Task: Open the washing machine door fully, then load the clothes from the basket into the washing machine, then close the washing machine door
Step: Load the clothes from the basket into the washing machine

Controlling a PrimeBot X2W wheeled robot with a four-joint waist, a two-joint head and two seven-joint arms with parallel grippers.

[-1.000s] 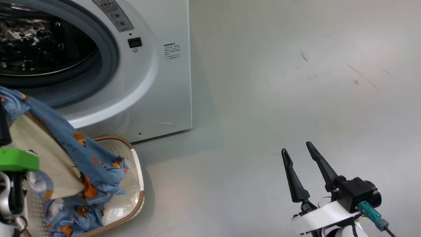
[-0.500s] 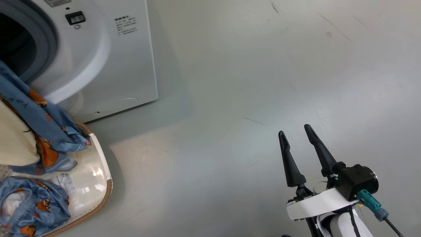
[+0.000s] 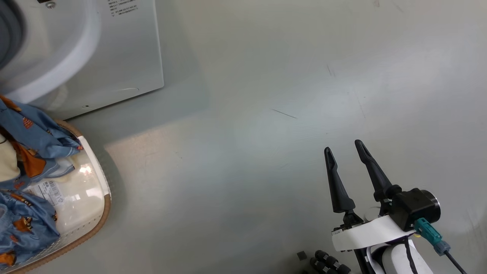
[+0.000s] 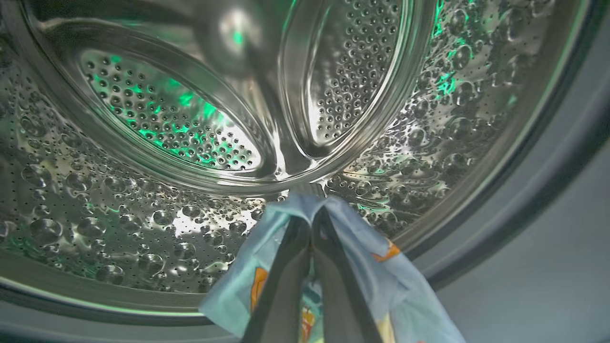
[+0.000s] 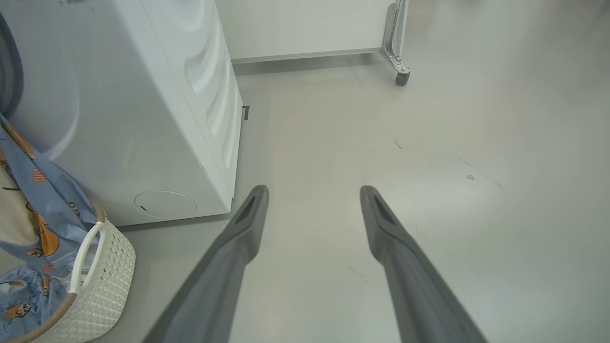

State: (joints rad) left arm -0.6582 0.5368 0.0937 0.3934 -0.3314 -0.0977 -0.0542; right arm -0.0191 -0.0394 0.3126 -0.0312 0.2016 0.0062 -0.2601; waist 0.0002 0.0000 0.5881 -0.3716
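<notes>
The clothes are in two places. One blue garment with orange patches is clamped in the left gripper. Its two dark fingers are pressed together on a fold, and the cloth wraps over both of them and falls away below. The fingertips point into the steel drum at its mouth, though I cannot tell whether they are past the rim. The fold sits above the drum's lower wall, with the grey door seal curving round outside it.

From the head view, the trailing part of that garment hangs down the front of the washing machine, and its tail lies over the far rim of the basket. More blue cloth lies bunched in the basket's near end, beside a barcode sticker on the bare cream wall.

The basket stands on the floor, just beside the machine's lower front edge.

Well apart from all this — out over open floor to the machine's right — the right gripper hovers with its fingers spread wide and nothing between them.
</notes>
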